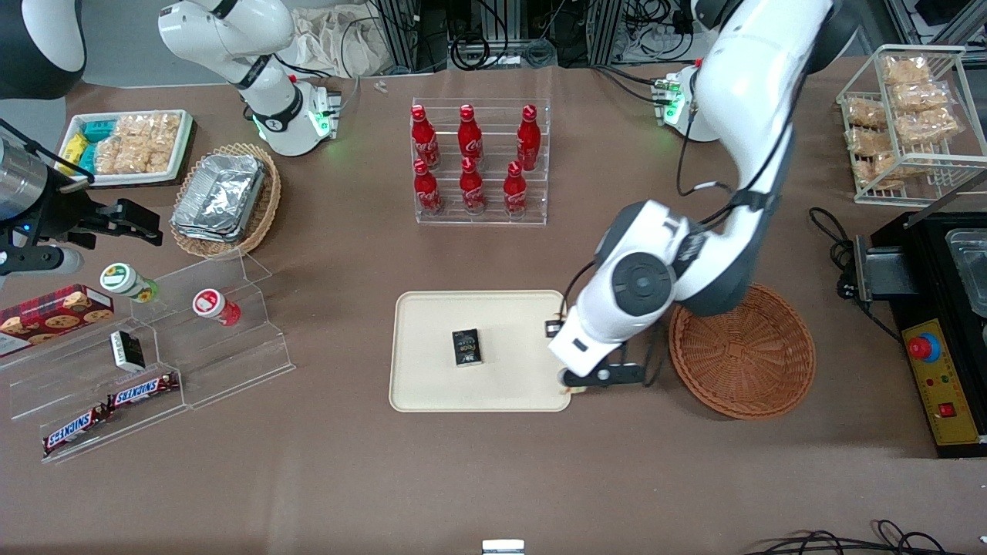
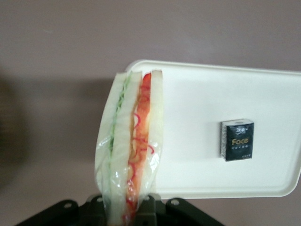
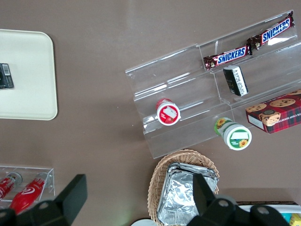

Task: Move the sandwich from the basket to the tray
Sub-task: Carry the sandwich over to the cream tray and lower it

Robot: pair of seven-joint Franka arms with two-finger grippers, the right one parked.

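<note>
Now the gripper (image 1: 572, 384) clamps one plastic-wrapped triangular white-bread sandwich (image 2: 130, 150) over the corner of the single cream rectangular tray (image 1: 432, 378), beside one empty reddish-brown round wicker basket (image 1: 742, 356).

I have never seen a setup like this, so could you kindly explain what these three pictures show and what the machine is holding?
Two robot arms stand at a table. One picture looks down from the front; the other two come from cameras on the arms' wrists. The working arm's gripper, hanging over the edge of the cream tray nearest the basket, is shut on a wrapped sandwich. A small black packet lies on the tray. The round brown basket beside it holds nothing. Red bottles stand farther from the front camera.
</note>
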